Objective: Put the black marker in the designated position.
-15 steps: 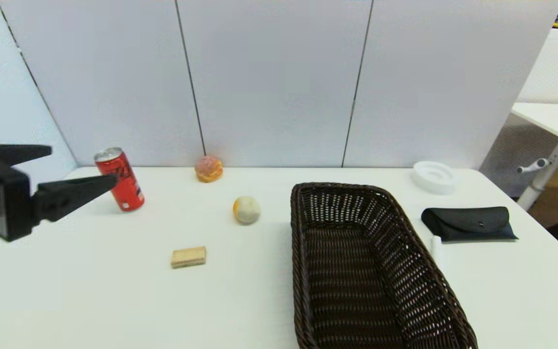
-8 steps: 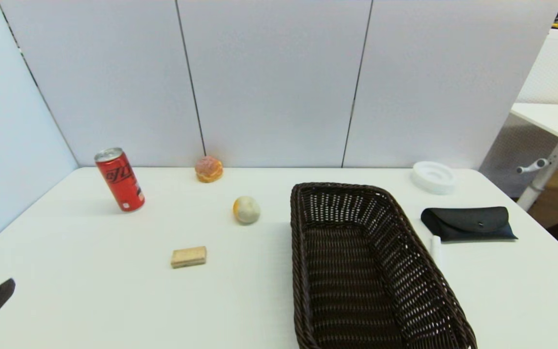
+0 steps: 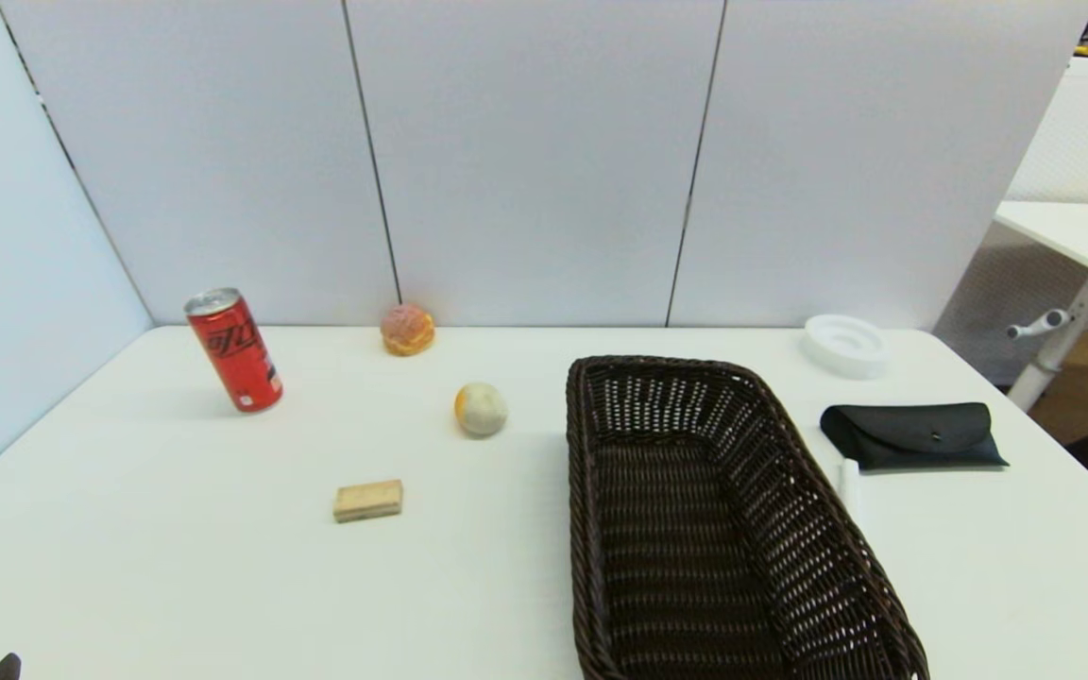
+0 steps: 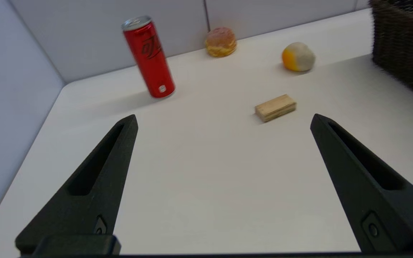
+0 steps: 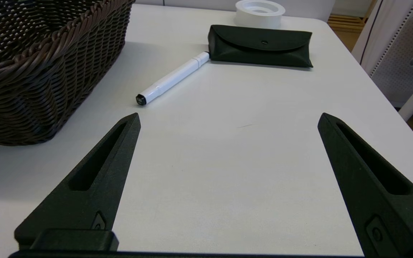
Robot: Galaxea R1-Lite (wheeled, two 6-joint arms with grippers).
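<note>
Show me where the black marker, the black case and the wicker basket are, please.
black marker [image 5: 173, 77]: right wrist view, middle of barrel.
black case [image 5: 260, 46]: right wrist view, front flap.
wicker basket [image 3: 591, 529]: head view, left wall.

Slim white black marker [image 3: 849, 477] is mostly hidden behind the dark brown wicker basket [image 3: 794, 444] rim in head view. Left gripper [image 3: 4, 668] is cut off at the corner there. Red soda can [image 4: 148, 57] lettering is blurred, possibly unreadable.

Marker [image 3: 849, 480] between basket [image 3: 591, 529] and pouch [image 3: 912, 436]
</note>
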